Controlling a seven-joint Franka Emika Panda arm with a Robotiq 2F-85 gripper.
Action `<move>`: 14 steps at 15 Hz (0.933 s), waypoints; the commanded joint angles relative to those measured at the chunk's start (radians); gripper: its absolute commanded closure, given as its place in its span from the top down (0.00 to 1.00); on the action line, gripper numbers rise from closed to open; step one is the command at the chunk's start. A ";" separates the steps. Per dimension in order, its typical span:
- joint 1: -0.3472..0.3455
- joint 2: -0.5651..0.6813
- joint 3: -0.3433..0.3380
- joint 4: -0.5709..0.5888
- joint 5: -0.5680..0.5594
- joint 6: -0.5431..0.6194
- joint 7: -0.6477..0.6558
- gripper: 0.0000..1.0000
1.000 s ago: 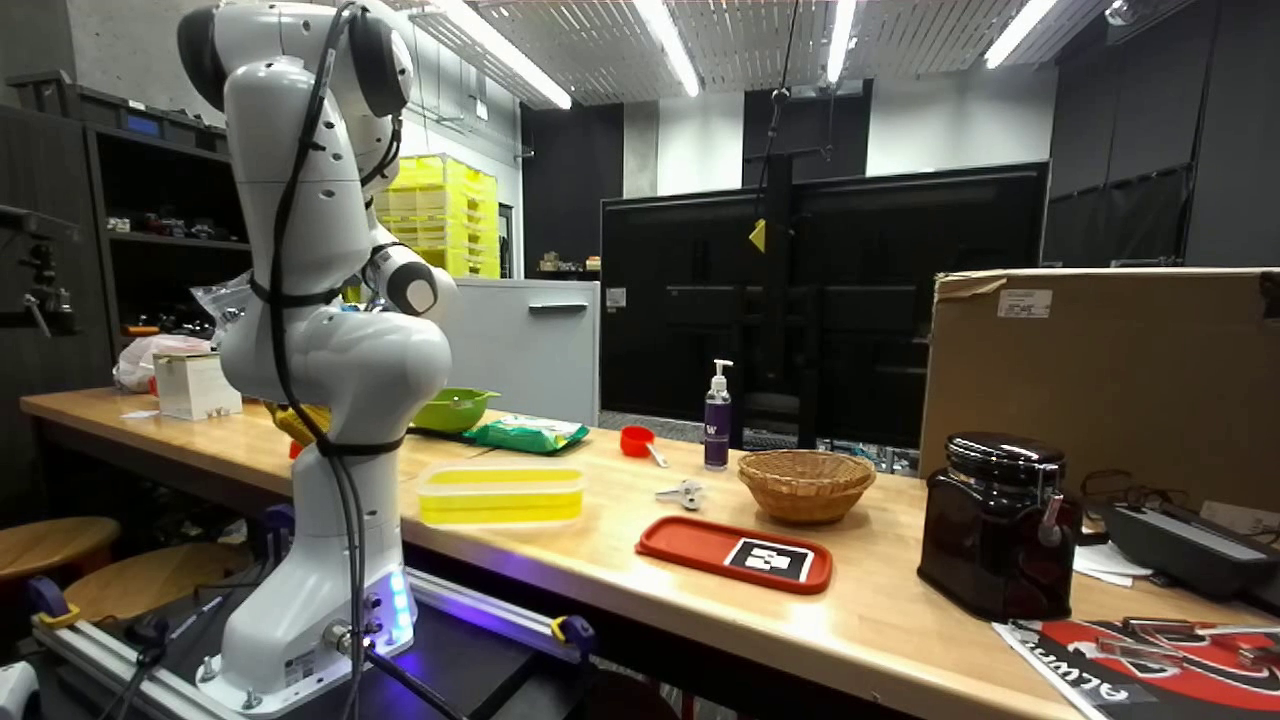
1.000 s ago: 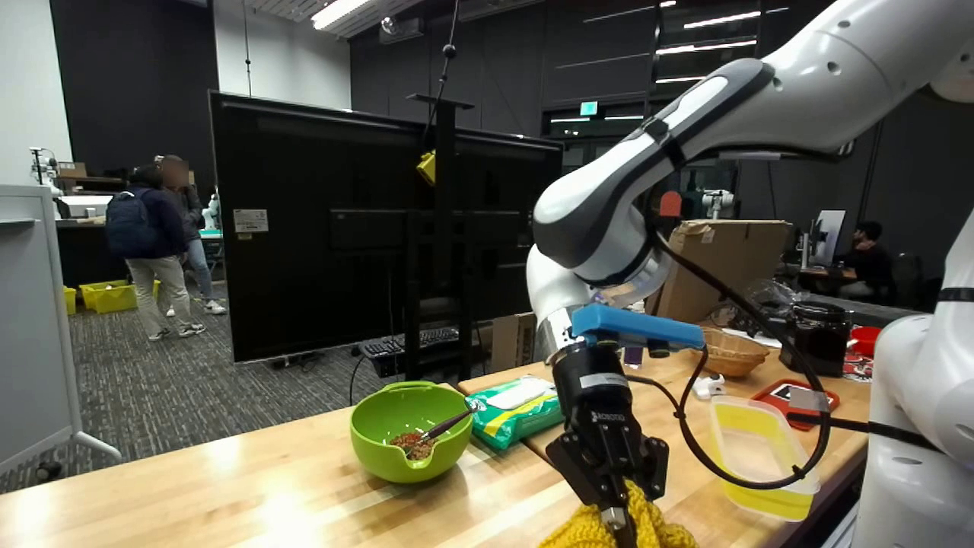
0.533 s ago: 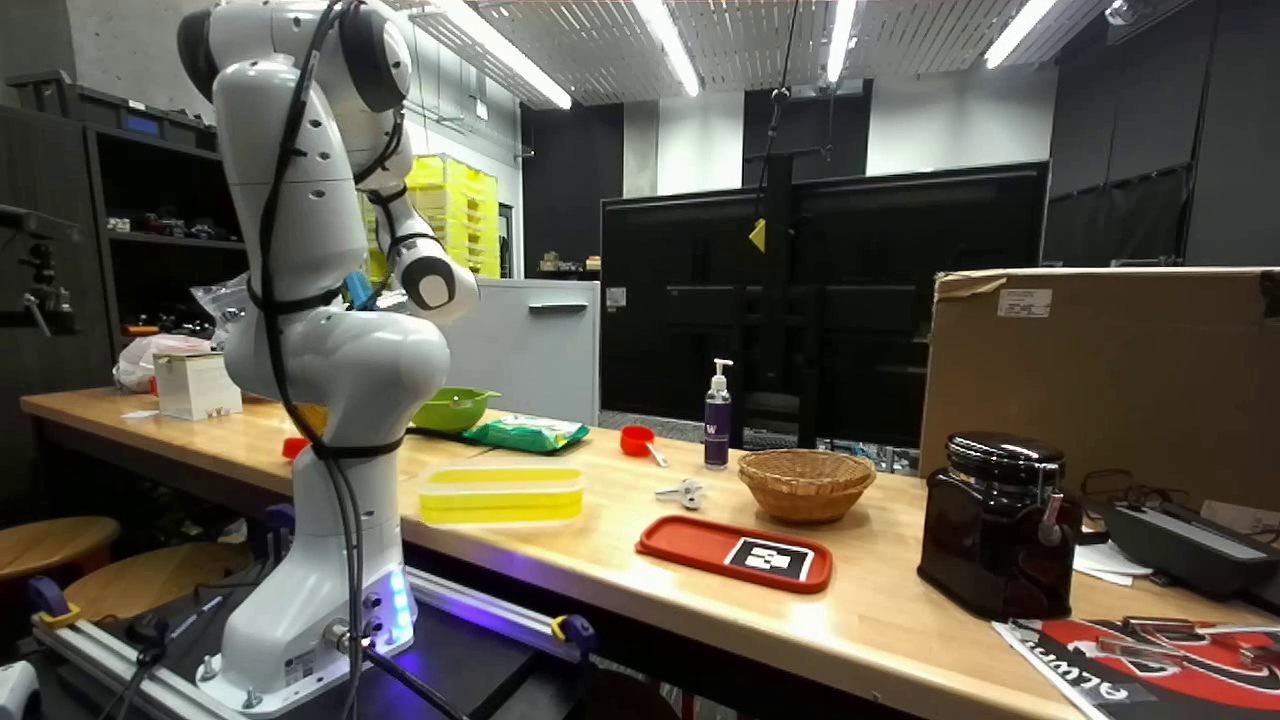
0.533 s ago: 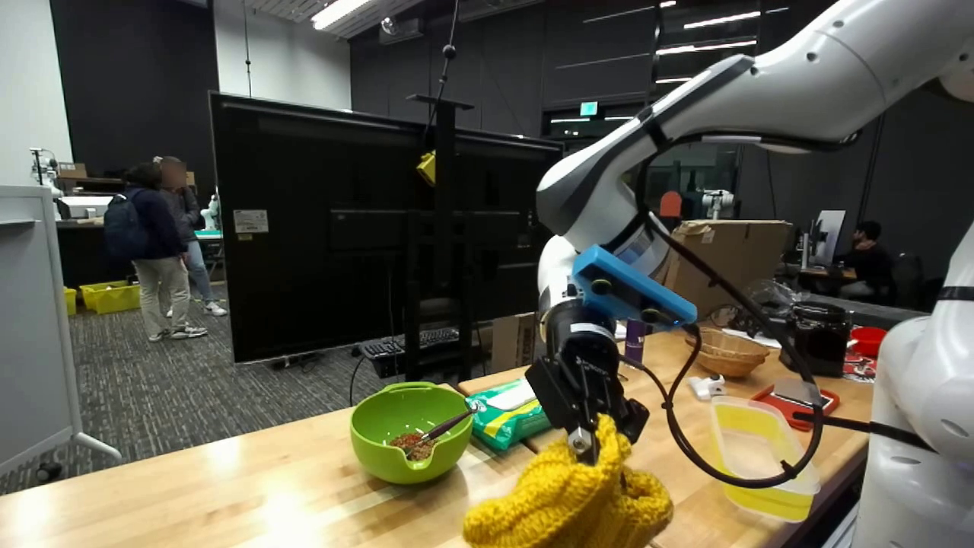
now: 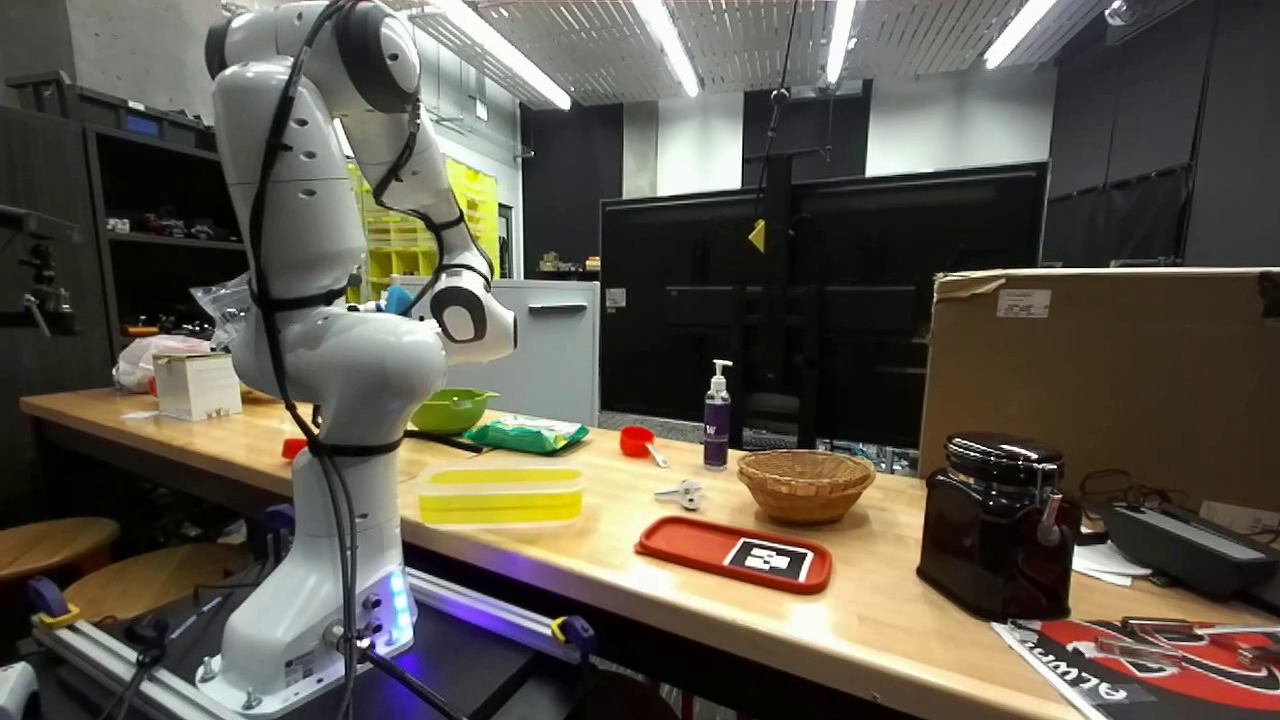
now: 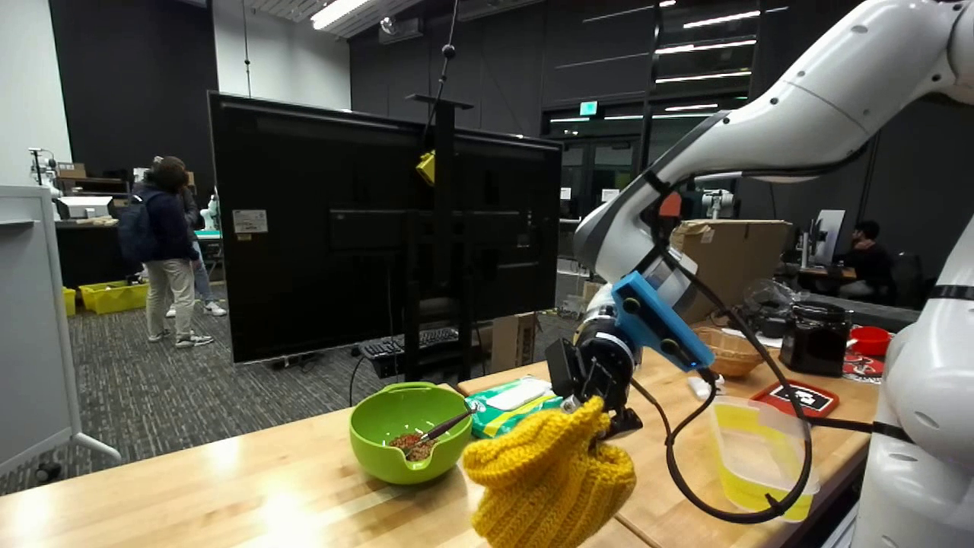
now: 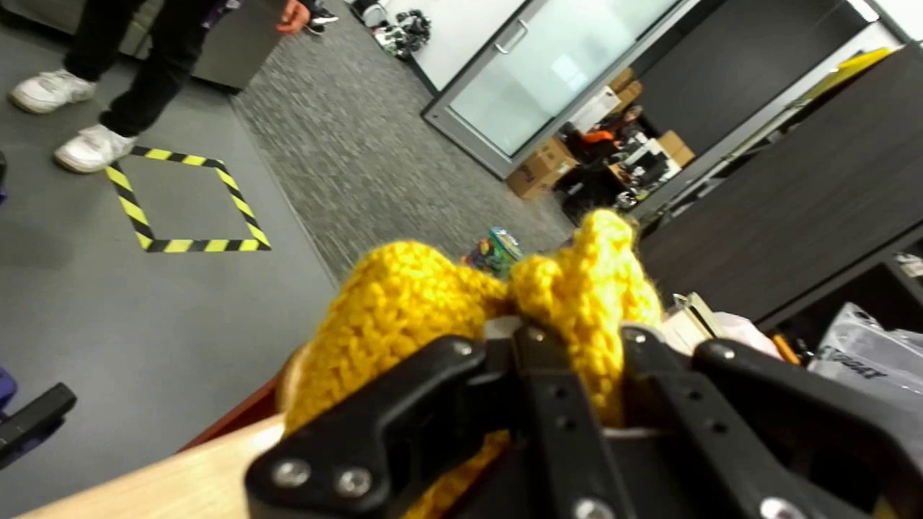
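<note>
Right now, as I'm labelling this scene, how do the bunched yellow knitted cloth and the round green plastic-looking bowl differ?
The bunched yellow knitted cloth is ribbed; the round green plastic-looking bowl is smooth. The cloth is gripped in the jaws; the bowl stands upright on the pale wooden table. The bowl's rim is rounded, the cloth's outline irregular. Both are a single bright colour.

In an exterior view, a mustard-yellow knit fabric (image 6: 549,481) is hanging bunched between five and six o'clock; its pinched fold is rising toward one o'clock, and its ribbed body is sagging toward six, running out of frame.
</note>
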 commanded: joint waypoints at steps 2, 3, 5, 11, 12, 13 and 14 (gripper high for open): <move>-0.040 0.111 -0.030 -0.045 0.096 -0.039 -0.243 0.03; -0.043 0.144 -0.033 -0.045 0.100 -0.045 -0.280 0.03; -0.047 0.203 -0.036 -0.039 0.106 -0.053 -0.338 0.03; -0.018 0.234 -0.010 -0.019 0.087 0.105 -0.125 0.03; -0.011 0.229 -0.003 -0.012 0.085 0.138 -0.069 0.03; -0.001 0.225 0.007 -0.001 0.074 0.177 -0.009 0.03; 0.009 0.221 0.015 0.012 0.066 0.209 0.056 0.03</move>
